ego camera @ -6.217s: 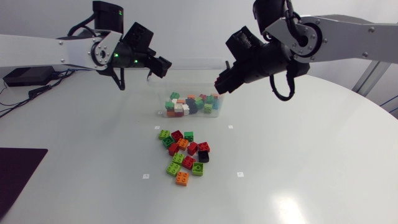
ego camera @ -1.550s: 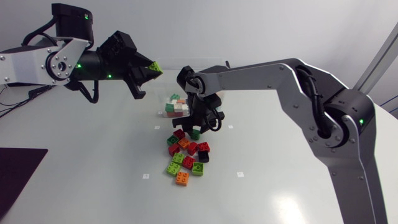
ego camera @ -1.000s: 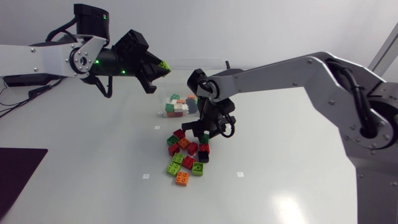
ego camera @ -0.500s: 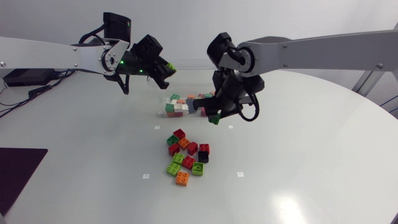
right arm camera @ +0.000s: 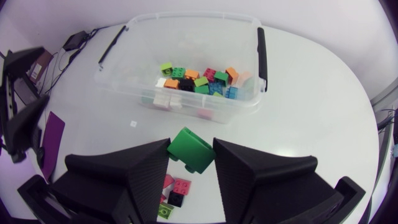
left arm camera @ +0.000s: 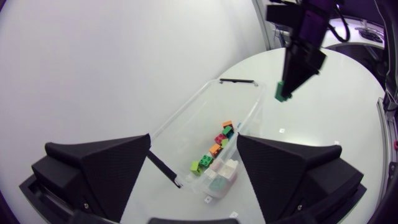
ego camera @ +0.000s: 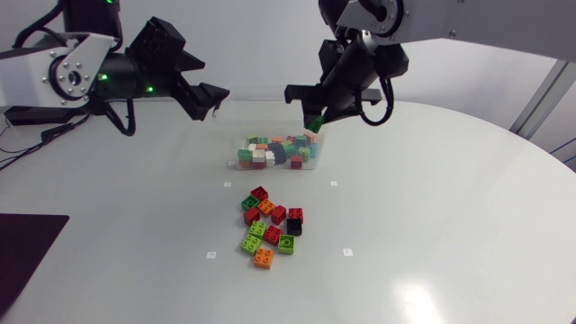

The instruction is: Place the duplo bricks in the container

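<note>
My right gripper [right arm camera: 191,147] was clamped on one green brick [right arm camera: 194,157], the two fingers pressing it from opposite sides so that it hung tilted between them, studs turned away. I held it that way, I judge, to carry it high enough to pass over the wall of the container [right arm camera: 186,17] before letting go. The brick hung in the air well above the container, by the right-hand end of the long wall nearest the loose pile. The wrist view put it just outside that wall and the head view over the end itself, so I could not tell which was true. I judged the next move was to bring it fully over the opening before the fingers parted. Inside the container lay the sorted bricks [right arm camera: 198,79], spread along its length. My left gripper [left arm camera: 193,140] was raised beside the container's opposite end, fingers spread wide with nothing between them, out of the right arm's way. On the table [ego camera: 432,225], a little apart from the container, the remaining bricks [ego camera: 268,229] lay close together, not yet picked.
</note>
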Controlling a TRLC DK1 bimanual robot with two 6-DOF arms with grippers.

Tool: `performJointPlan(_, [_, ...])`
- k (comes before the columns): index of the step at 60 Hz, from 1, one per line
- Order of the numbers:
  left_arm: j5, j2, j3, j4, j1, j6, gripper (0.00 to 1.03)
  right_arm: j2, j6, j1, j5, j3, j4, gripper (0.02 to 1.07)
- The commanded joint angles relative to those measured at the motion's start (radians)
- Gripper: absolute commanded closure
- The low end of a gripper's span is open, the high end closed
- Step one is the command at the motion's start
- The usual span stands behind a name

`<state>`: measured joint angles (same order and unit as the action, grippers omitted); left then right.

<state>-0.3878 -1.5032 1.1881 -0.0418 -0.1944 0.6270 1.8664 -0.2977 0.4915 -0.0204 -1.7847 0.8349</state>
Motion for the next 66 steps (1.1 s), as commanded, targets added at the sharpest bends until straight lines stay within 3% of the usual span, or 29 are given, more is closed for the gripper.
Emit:
performJointPlan(1, [-0.02,0.066,-0.105,-0.047,-0.016,0.053,0.05,0.016,0.017,-0.013,-0.01,-0.061,0.017,0.71])
performJointPlan(18, [-0.028,0.107,-0.315,-0.11,-0.082,0.201,0.05,0.096,0.023,-0.024,-0.032,-0.203,0.02,0.71])
performJointPlan(50, [-0.019,-0.147,-0.461,0.137,-0.102,0.257,0.05,0.41,0.049,-0.057,-0.056,-0.588,0.072,0.73])
performJointPlan(57, [0.003,-0.195,-0.453,0.163,-0.112,0.258,0.05,0.501,0.06,-0.071,-0.05,-0.734,0.13,0.49])
performJointPlan(63, [0.032,-0.241,-0.452,0.224,-0.131,0.25,0.05,0.613,0.069,-0.082,-0.046,-0.946,0.251,0.13])
performJointPlan(66, [0.035,-0.264,-0.446,0.241,-0.134,0.247,0.05,0.685,0.074,-0.083,-0.042,-1.099,0.34,0.08])
